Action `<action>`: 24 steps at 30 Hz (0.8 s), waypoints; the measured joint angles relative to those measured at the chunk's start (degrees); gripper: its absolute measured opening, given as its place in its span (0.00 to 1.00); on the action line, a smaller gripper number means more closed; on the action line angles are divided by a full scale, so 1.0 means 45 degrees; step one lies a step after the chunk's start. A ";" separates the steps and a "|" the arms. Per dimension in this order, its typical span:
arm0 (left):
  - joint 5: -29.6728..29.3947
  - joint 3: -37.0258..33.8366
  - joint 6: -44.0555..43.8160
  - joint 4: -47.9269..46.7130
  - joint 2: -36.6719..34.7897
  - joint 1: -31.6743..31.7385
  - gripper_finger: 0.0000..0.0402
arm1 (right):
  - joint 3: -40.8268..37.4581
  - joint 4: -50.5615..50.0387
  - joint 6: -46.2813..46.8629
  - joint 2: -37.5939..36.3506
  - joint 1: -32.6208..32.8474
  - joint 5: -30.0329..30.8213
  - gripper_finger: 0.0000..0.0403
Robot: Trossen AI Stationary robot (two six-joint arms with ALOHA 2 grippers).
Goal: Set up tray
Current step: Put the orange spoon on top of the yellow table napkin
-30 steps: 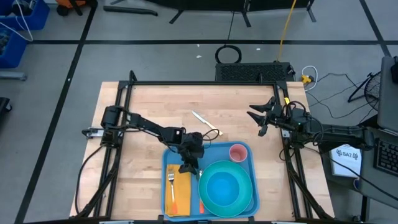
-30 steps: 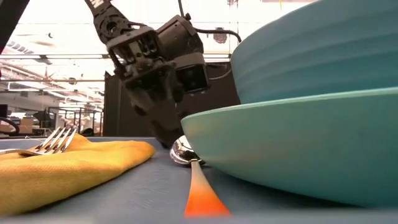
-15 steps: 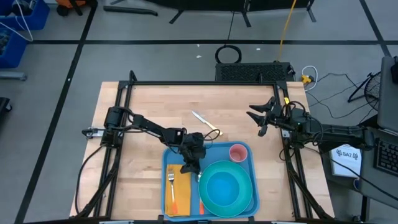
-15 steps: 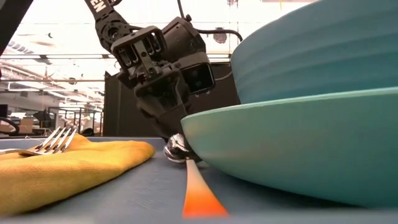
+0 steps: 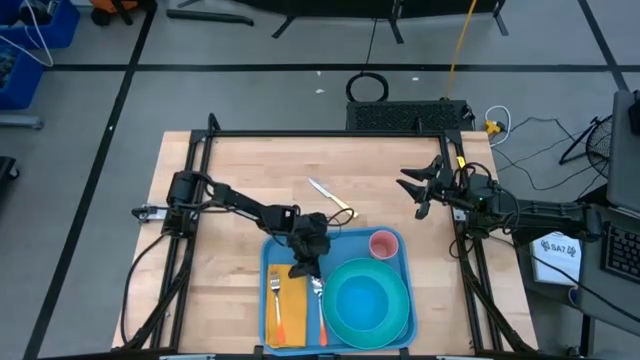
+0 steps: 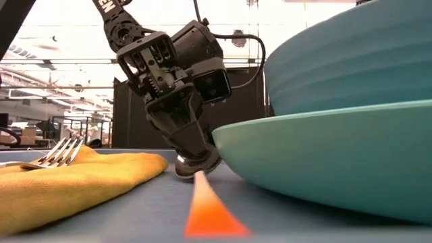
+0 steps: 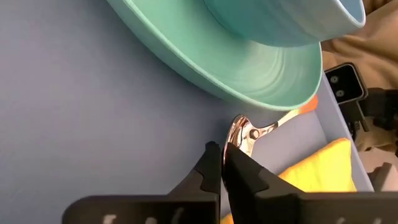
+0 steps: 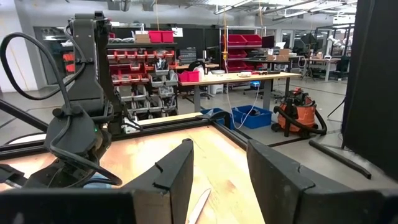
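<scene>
Tray (image 5: 392, 252) sits at lower centre of the high view, near the table's (image 5: 250, 170) front edge. On it: plate (image 5: 366, 302) with a bowl (image 5: 362, 300) inside, pink cup (image 5: 383, 244) at its upper right corner, napkin (image 5: 290, 300) on the left side with a fork (image 5: 274, 290) on top, and a spoon (image 5: 318, 300) lying between napkin and plate, orange handle toward the frame's bottom.

Left gripper (image 7: 223, 151) is down on the tray at the spoon's bowl end. Jaws pressed together, fingertips (image 7: 212, 152) touching the shiny spoon bowl at its edge. The metal is pinched between them; looks more like a grip than mere contact.

Judgement: the step is picking up the spoon beside the plate. To do it well, keep the jaws shut and the spoon away from the plate. Lift straight up before swinging off.

In the way: the plate rim overhangs right beside the spoon in the low view, and the napkin edge is just beside it on the other side. A sideways slip could jog the plate or ruck the napkin.

A knife (image 5: 331, 194) lies on bare table above the tray, not yet placed.

Right gripper (image 8: 219, 163) waits at the table's right edge, well apart, fingers spread, holding nothing.
</scene>
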 joint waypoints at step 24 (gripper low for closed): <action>-0.0628 -0.0141 0.1249 -0.6209 -0.2598 0.0137 0.01 | 0.0000 0.0384 -0.0199 0.0005 0.0000 0.0005 0.35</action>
